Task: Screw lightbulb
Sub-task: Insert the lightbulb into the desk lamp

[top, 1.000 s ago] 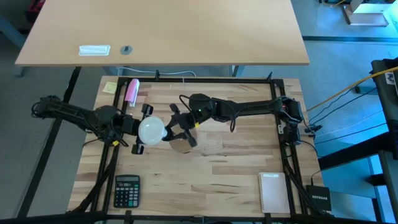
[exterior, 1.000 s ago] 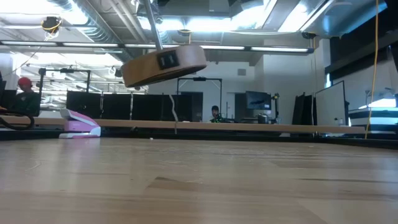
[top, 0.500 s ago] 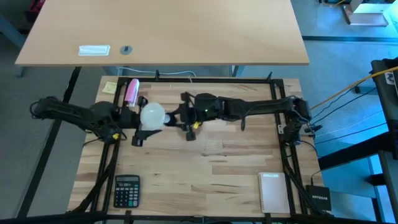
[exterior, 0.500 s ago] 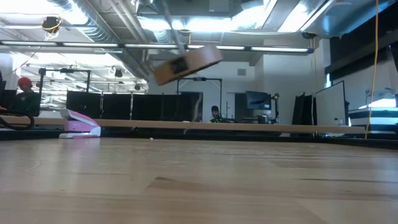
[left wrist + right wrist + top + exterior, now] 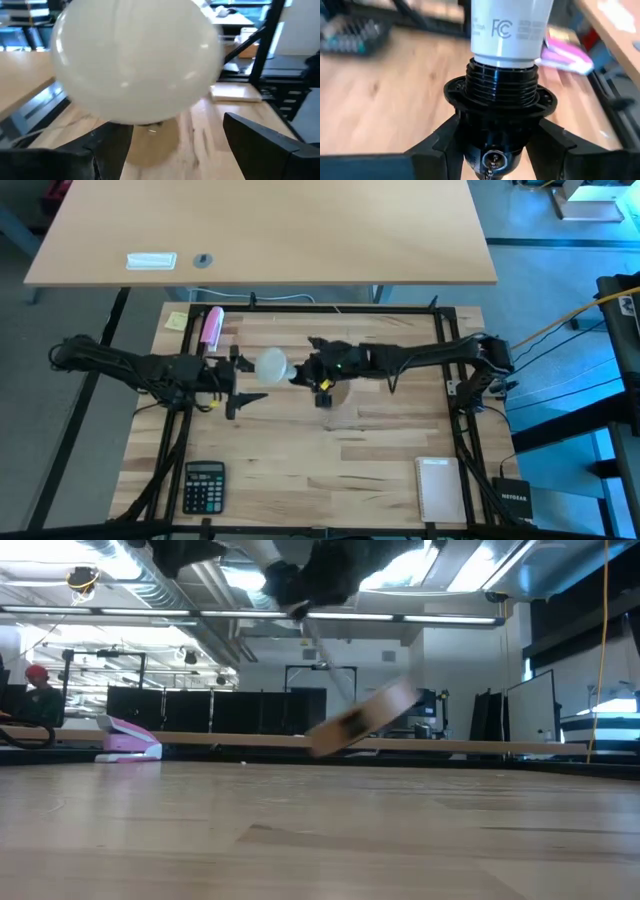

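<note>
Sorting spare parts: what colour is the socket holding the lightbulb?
Black socket, clearest in the right wrist view.

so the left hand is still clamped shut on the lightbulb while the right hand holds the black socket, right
Not quite. In the left wrist view the left hand is open, its fingers standing clear of the lightbulb. The right wrist view shows the right hand holding the black socket, with the bulb seated in it.

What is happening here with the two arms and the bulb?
The right end effector is shut on the black socket, holding it above the table with the lightbulb seated in it. The left end effector is open, its fingers on either side of the white globe without gripping it. In the low view the wooden disc hangs tilted in the air.
</note>
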You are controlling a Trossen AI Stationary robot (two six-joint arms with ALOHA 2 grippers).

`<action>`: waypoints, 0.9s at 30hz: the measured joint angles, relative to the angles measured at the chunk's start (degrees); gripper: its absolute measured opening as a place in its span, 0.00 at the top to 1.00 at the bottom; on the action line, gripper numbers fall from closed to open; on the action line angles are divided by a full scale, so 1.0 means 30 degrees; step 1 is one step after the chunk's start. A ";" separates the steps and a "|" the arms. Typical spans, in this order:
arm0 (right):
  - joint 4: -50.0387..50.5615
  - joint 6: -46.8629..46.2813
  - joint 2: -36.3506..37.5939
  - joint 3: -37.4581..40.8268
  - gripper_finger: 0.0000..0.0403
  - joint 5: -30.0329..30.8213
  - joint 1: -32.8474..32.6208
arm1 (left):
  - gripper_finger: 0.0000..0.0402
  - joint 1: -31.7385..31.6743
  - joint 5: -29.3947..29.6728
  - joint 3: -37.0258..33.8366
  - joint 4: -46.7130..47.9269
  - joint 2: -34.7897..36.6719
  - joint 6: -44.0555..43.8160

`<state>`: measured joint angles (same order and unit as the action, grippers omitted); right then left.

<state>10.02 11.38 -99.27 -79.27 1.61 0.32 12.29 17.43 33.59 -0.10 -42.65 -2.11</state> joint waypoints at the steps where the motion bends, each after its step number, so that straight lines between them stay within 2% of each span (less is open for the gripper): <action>1: -0.1979 -0.0228 -0.0020 0.0994 0.58 -0.0436 0.0006 | 0.25 0.0002 0.0227 -0.0087 -0.0047 -0.0183 -0.0127; 6: -1.1753 -0.2099 -0.0509 0.5382 0.58 -0.1078 0.0006 | 0.25 0.0010 0.0827 -0.0162 0.0579 -0.0823 -0.1518; 10: -1.6199 -0.2821 -0.1329 0.7136 0.58 -0.0356 0.0006 | 0.25 0.0017 0.0837 -0.0162 0.0951 -0.1133 -0.2129; 18: -1.7082 -0.3171 -0.2134 0.7258 0.56 -0.0379 0.0006 | 0.25 0.0031 0.0844 -0.0162 0.0699 -0.2347 -0.2572; 24: -1.5893 -0.3221 -0.1827 0.7352 0.28 -0.0897 0.0006 | 0.25 0.0031 0.0844 -0.0162 0.0319 -0.3384 -0.2573; 27: -1.5155 -0.3217 -0.0959 0.7280 0.18 -0.0897 0.0006 | 0.25 -0.0020 0.0905 -0.0162 0.0020 -0.3680 -0.2558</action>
<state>-35.44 1.72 -102.14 -57.43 -1.08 0.34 12.23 20.15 33.10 -0.04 -53.69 -9.78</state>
